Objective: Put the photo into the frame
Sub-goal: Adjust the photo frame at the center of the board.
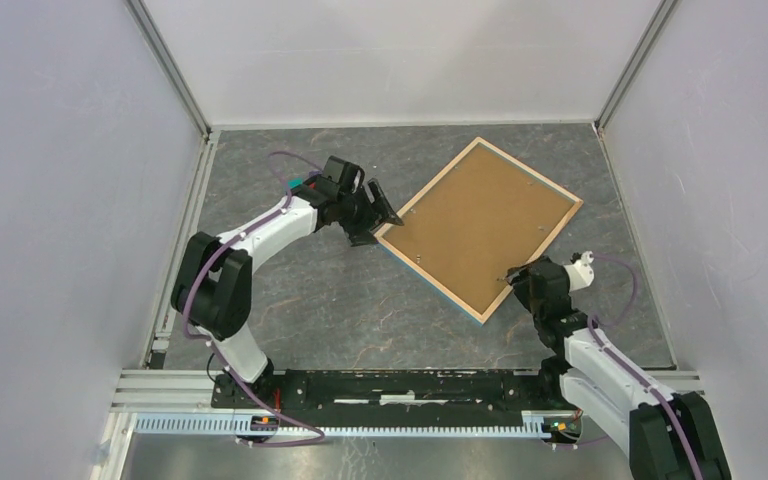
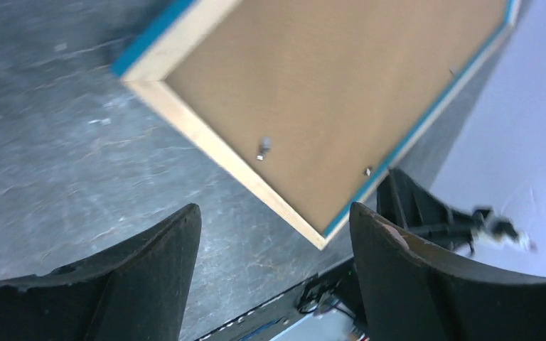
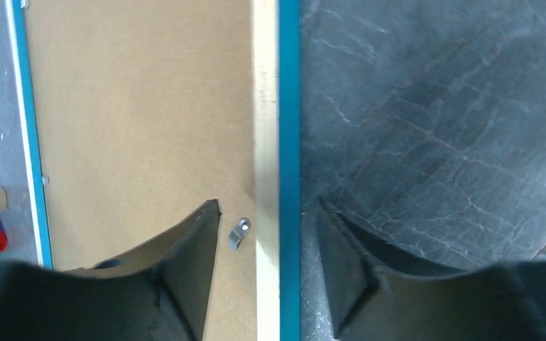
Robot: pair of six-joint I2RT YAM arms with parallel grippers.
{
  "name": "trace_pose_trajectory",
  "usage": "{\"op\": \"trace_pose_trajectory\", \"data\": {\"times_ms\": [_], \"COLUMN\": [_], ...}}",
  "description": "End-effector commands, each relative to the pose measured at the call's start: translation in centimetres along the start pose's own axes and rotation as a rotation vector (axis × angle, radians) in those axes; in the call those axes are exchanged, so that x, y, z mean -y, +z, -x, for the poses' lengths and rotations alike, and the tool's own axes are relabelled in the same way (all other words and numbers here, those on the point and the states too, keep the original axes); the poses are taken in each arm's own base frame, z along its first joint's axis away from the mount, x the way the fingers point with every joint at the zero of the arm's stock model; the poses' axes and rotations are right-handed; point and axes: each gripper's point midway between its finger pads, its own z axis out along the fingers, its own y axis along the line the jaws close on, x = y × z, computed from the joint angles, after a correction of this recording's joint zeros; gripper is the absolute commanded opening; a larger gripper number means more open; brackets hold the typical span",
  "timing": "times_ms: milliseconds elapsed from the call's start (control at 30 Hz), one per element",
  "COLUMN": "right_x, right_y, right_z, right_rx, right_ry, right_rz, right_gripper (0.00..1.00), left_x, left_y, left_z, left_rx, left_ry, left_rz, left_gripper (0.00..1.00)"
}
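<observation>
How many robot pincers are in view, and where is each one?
2. The left pincer is open by the frame's left corner; the right pincer is at its near right edge. None seems hidden.

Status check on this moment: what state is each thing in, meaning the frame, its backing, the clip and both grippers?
frame: flat on the table, back side up.
backing board: seated inside the frame.
metal tab: lying on the backing board beside the frame's edge.
left gripper: open, near a frame corner, holding nothing.
right gripper: open, fingers astride the frame's edge.
photo: not in view.
</observation>
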Motion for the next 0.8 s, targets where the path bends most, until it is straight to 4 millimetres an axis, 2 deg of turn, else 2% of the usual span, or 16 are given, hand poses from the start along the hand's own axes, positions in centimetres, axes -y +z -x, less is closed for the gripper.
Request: {"op": "trace_pose_trajectory", "data": {"times_ms": [0, 67, 133, 233, 367, 533, 600, 767], "right_x": [0.7, -0.5, 0.2, 1.0, 1.5, 3.3, 3.9, 5.3], "right_y": [-0.5, -0.6, -0.6, -0.8, -1.5, -2.7, -3.1, -3.2], "right_z": [-0.3, -0.5, -0.8, -1.7, -3.1, -4.0, -4.4, -5.9], "right_rx": [-0.010, -0.030, -0.085, -0.153, -0.232, -0.275, -0.276, -0.284], "right_ry": [-0.291, -0.430, -0.538, -0.621, -0.677, -0.685, -0.632, -0.531], "right_rz": [0.052, 0.128, 0.084, 0.073, 0.079, 0.006, 0.002, 0.022], "right_gripper": [0.70, 0.81, 0.88, 0.90, 0.80, 0.73, 0.66, 0.36], "left_x": [-1.8, -2.5, -3.1, -4.3, -5.8, -6.4, -6.7, -7.8], "left_y": [-0.5, 0.1, 0.8, 2.6, 4.3, 5.4, 6.0, 7.2], "left_z": [1.3, 0.8, 0.3, -0.3, -0.7, -1.1, -1.7, -2.3], "left_rx": [0.127, 0.114, 0.085, 0.040, 0.002, -0.013, -0.033, -0.063], "left_ry": [-0.231, -0.266, -0.284, -0.287, -0.269, -0.254, -0.251, -0.237], "left_rz": [0.114, 0.131, 0.146, 0.179, 0.235, 0.259, 0.276, 0.315], "left_gripper": [0.83, 0.84, 0.83, 0.80, 0.74, 0.72, 0.72, 0.67]}}
